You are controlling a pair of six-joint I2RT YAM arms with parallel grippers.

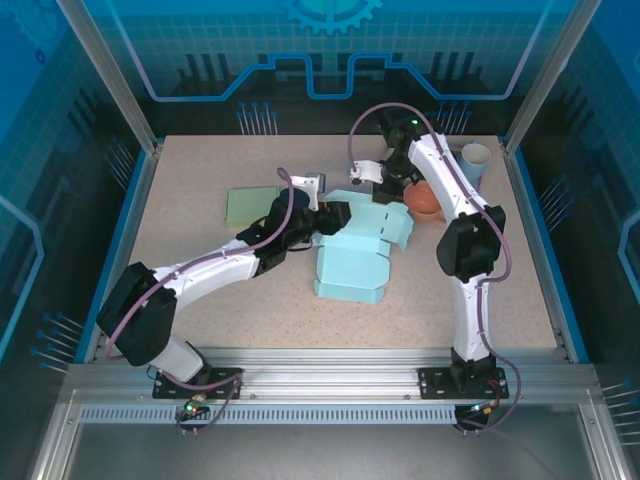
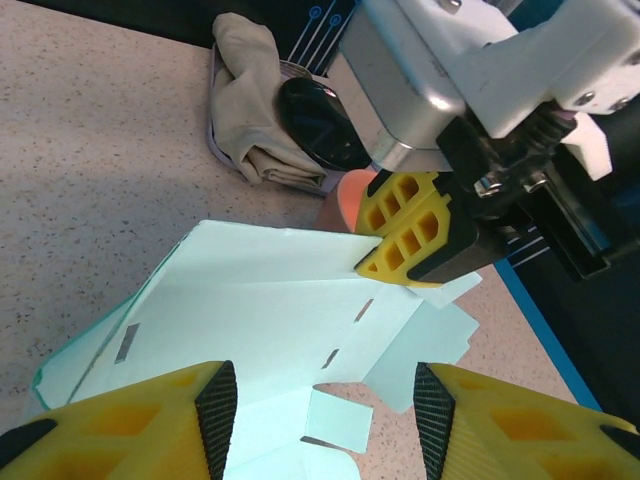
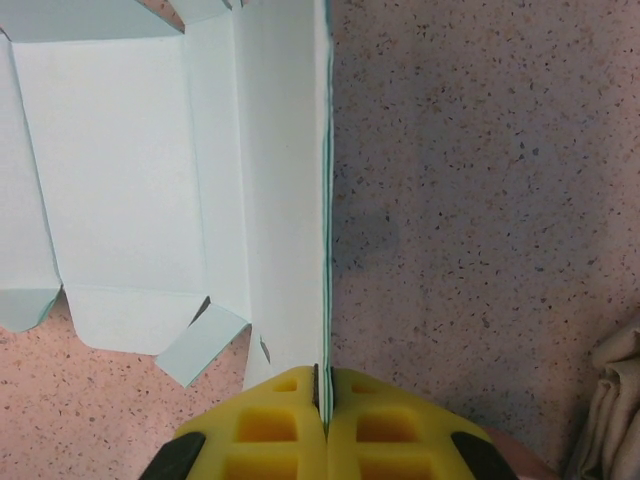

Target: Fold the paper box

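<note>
Plainly, the right wrist view has right pincer (image 3: 322, 385) pinching paper box (image 3: 120, 170) edge; left pincer (image 2: 325, 405) spread.

White arms (image 1: 215, 268), black joints (image 1: 470, 245), purple cables (image 1: 351, 140), yellow fingers (image 3: 265, 425).

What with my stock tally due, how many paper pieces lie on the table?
2. The light-blue paper box lies mid-table, pinched by the right gripper; a pale green sheet lies flat further left. Arms may hide more.

The paper box (image 3: 130, 150) is smooth matt paper, the tabletop (image 3: 480, 200) looks like speckled matt stone, and the cloth (image 2: 250, 110) is soft wrinkled fabric.
</note>
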